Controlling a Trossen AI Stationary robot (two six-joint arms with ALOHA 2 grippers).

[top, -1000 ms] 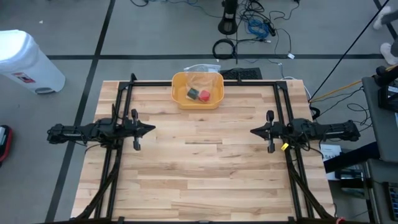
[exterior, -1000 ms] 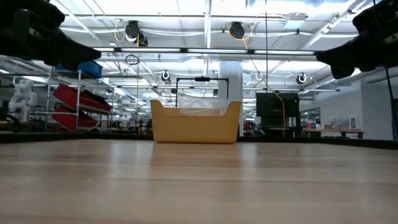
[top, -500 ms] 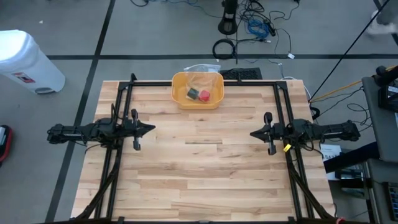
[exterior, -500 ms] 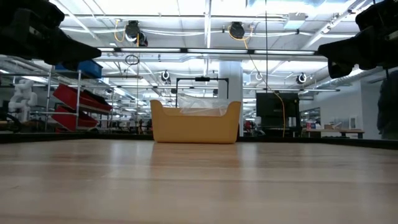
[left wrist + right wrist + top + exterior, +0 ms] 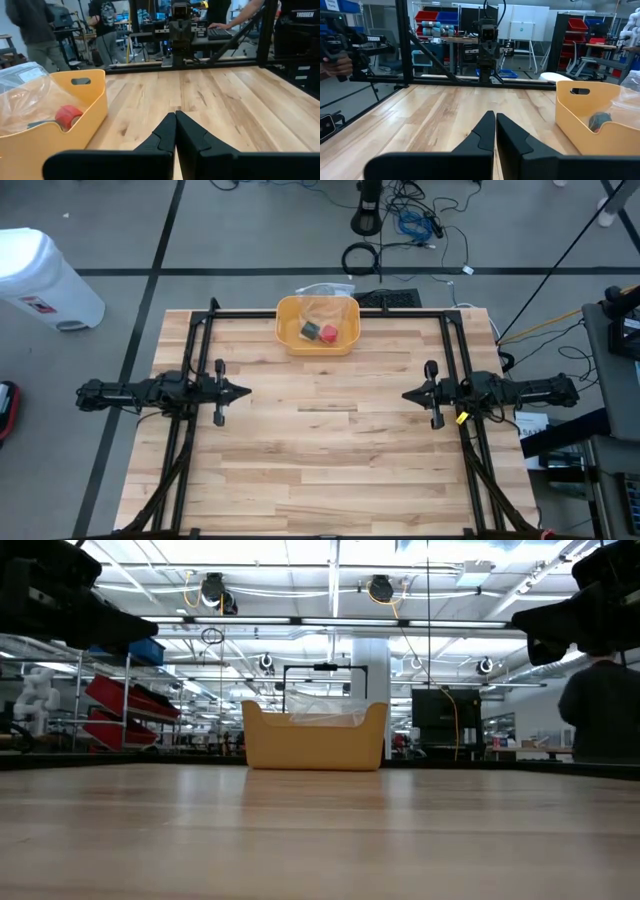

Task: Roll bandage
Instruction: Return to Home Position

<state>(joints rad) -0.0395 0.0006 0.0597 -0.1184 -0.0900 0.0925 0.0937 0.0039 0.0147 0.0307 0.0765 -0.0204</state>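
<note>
A yellow bin (image 5: 317, 324) stands at the middle of the table's far edge. In it lie a red roll (image 5: 328, 333) and a dark grey thing (image 5: 310, 331), with a clear plastic bag (image 5: 325, 292) over its far side. The red roll also shows in the left wrist view (image 5: 68, 116), and the dark thing in the right wrist view (image 5: 600, 121). My left gripper (image 5: 243, 391) hovers shut over the table's left side, pointing at the middle. My right gripper (image 5: 407, 393) hovers shut over the right side, facing it. Both are empty.
A black frame (image 5: 330, 313) runs along the table's far edge and down both sides. Bare wood (image 5: 325, 440) lies between the grippers and toward the near edge. People stand beyond the table in the left wrist view (image 5: 35, 30). A person (image 5: 600, 710) shows at the low view's right.
A person has come into the low view at the right, beyond the table. Both grippers stay shut and hover about where they were.
</note>
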